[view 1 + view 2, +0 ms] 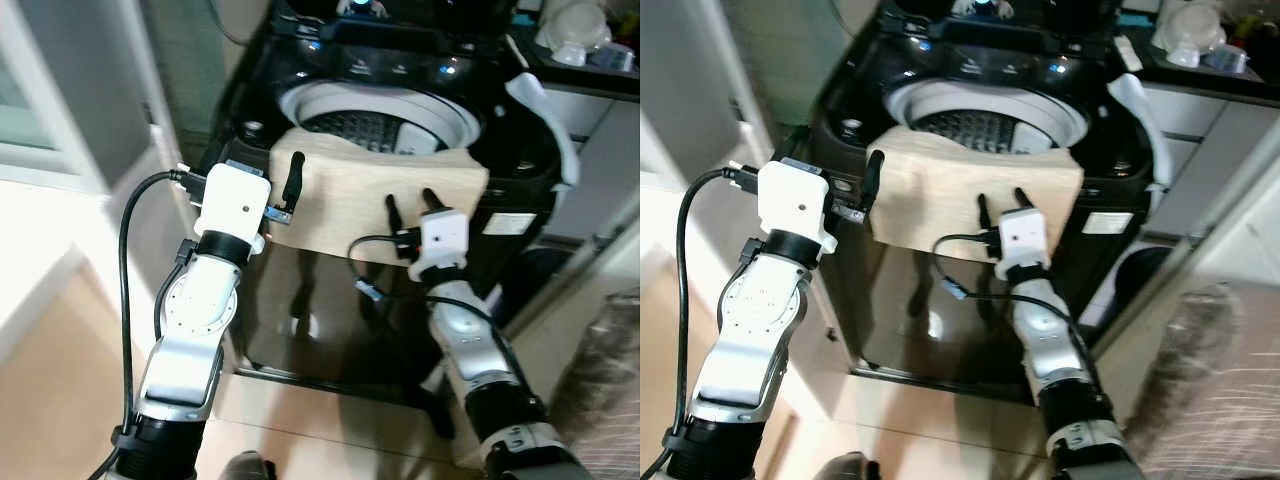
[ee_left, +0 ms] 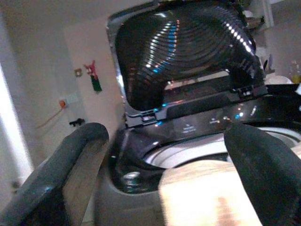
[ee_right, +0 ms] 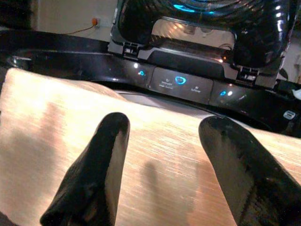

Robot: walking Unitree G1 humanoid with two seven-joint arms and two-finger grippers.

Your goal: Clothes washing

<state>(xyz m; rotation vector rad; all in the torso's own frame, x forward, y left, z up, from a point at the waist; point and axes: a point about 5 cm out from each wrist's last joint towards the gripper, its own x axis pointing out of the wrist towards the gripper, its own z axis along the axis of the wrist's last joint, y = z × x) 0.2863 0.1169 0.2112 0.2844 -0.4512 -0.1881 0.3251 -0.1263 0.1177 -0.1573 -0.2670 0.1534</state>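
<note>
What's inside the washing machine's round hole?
The washing machine drum shows ribbed grey metal at the back. A beige cloth draped over the front rim hides the rest, so I can't tell if clothes are inside.

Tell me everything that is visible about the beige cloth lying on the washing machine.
The beige cloth is a pale, tan fabric with a fine woven grain. It is draped over the front rim of the open top-loading washing machine: its upper edge covers part of the drum opening and the rest hangs down the dark front panel. It lies fairly flat, without big folds. The left gripper is at its left edge, one finger in front of the fabric. The right gripper is open before its lower middle; contact cannot be told.
</note>
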